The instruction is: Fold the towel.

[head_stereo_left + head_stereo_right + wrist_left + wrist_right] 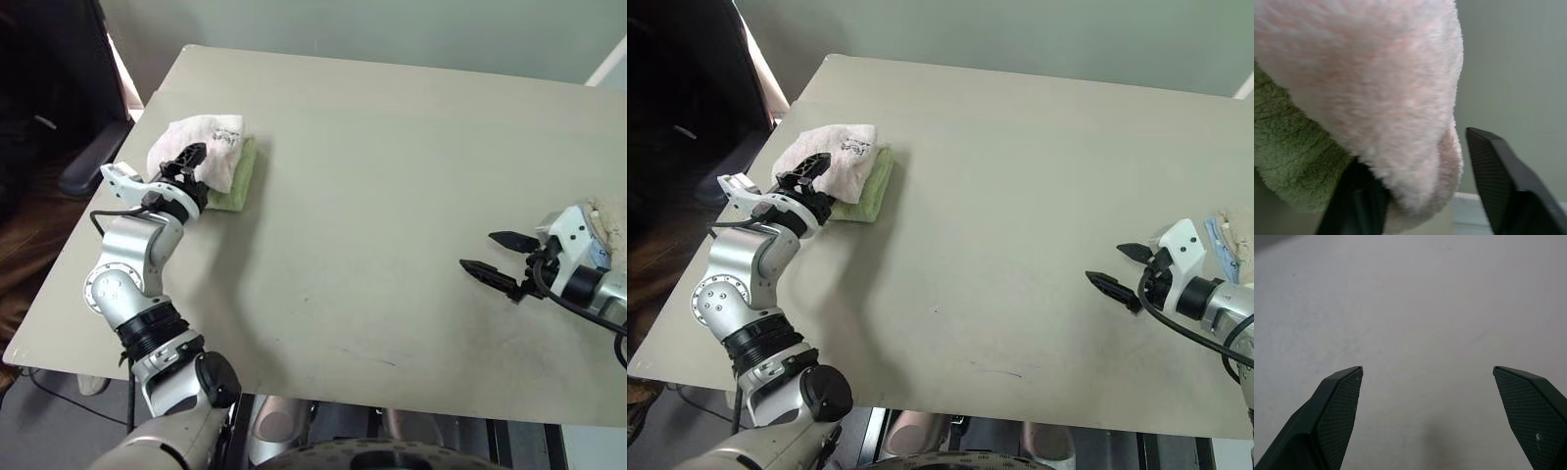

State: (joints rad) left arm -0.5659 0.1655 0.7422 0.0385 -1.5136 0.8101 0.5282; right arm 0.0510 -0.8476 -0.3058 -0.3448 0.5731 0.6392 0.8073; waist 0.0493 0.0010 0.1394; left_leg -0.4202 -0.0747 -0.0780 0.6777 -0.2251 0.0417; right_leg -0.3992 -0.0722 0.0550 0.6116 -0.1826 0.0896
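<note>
The towel [211, 145], pale pink terry with a dark printed mark, lies folded in a bundle on top of a smaller green cloth [242, 181] at the far left of the table. My left gripper [191, 157] is at the bundle's near end, pointing along the table. In the left wrist view the towel [1376, 88] bulges between the open jaws. One finger is tucked under its edge, and the other finger [1498, 181] stands apart from it. Over bare table at the near right, my right gripper [476, 250] is open and empty, seen too in the right wrist view [1427, 369].
The beige table [372, 196] stretches wide between the two arms. Pale and blue cloth [1225, 245] lies at the right edge behind the right wrist. A dark chair [88, 166] stands just off the table's left edge.
</note>
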